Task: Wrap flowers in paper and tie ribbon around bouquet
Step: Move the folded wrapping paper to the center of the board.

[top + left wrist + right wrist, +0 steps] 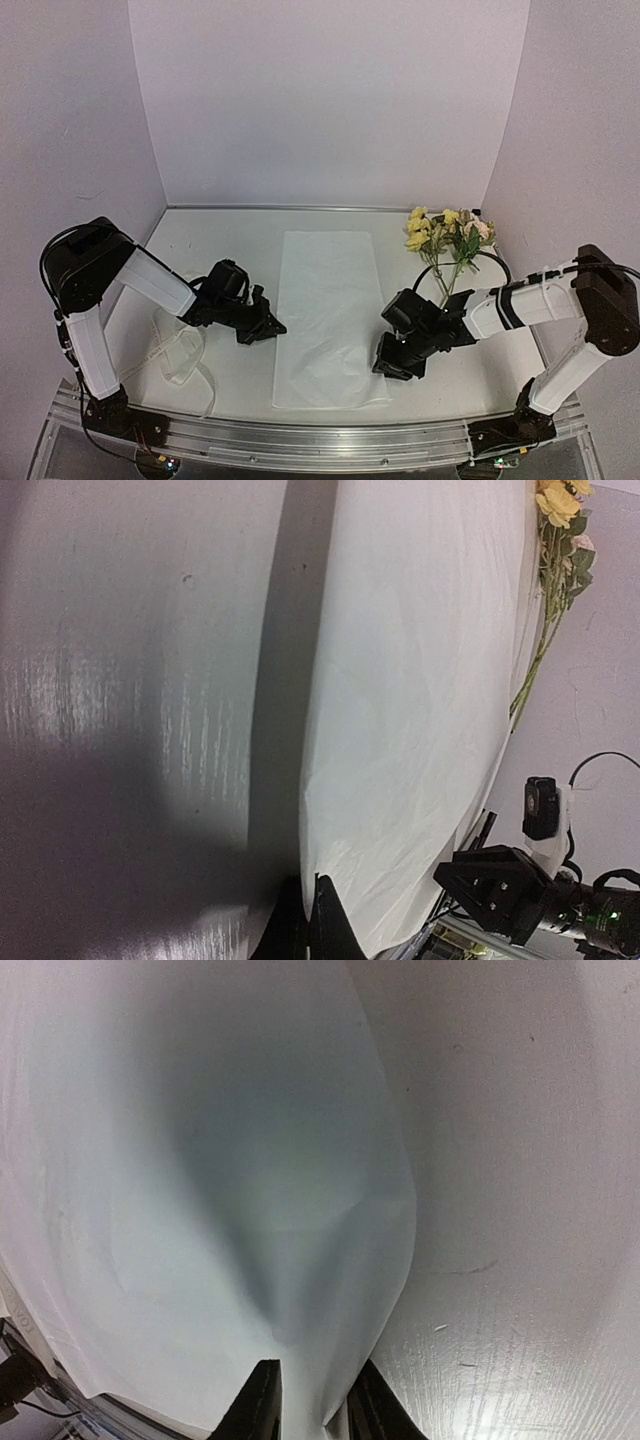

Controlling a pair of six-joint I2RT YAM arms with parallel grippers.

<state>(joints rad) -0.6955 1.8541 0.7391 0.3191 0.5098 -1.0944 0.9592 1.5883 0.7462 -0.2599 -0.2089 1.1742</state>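
The paper (328, 310) lies flat mid-way across the tabletop (220, 245), thin, white and faintly creased. At its 4 o'clock corner the right gripper (315, 1415) holds its fingers apart around a raised fold of the paper's edge. At 9 o'clock the left gripper (272, 328) sits closed on the sheet's edge.

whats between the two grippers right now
Only the paper lies between the left gripper and right gripper; the top view shows it.

white paper (328, 300), yellow and cream flowers (440, 233) (green stems), white table (220, 240).
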